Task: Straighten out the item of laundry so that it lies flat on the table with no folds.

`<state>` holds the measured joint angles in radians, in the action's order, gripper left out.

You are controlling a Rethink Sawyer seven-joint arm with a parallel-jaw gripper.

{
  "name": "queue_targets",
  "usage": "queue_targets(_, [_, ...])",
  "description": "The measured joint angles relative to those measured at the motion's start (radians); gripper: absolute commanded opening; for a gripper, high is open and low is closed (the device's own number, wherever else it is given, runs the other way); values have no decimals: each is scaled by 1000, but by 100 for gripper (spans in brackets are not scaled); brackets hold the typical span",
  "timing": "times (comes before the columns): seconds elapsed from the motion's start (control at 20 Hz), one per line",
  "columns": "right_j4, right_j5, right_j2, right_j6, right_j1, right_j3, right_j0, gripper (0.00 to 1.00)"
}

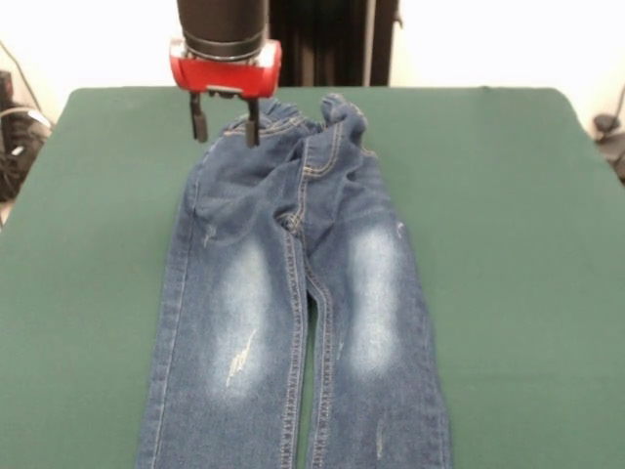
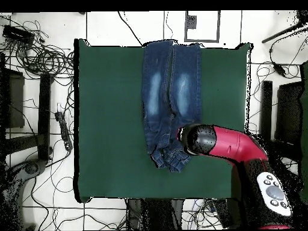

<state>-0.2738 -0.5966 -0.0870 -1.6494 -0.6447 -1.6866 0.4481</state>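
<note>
The blue denim jeans [image 1: 293, 293] lie on the dark green table [image 1: 508, 244], legs stretched toward the camera, faded thigh patches up. The waistband at the far end is bunched and rumpled, most at its right corner. In the overhead view the jeans [image 2: 171, 90] run from the table's top edge down to a crumpled waist. My gripper [image 1: 226, 125] hangs open over the left part of the waistband, its two black fingers [image 1: 198, 121] well above the denim, holding nothing. In the overhead view the arm's black and red end covers the gripper.
The red arm [image 2: 240, 144] reaches in from the lower right over the table [image 2: 108, 120]. Cables and black stands lie on the floor around the table. The jeans' leg ends reach the table's edge nearest the front camera.
</note>
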Motion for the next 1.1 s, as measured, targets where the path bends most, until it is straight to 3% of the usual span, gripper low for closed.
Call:
queue_targets(0.55, [-151, -9, -175, 29, -9, -14, 122, 100])
queue_targets(1.1, [-242, -104, -316, 165, -29, -51, 254, 100])
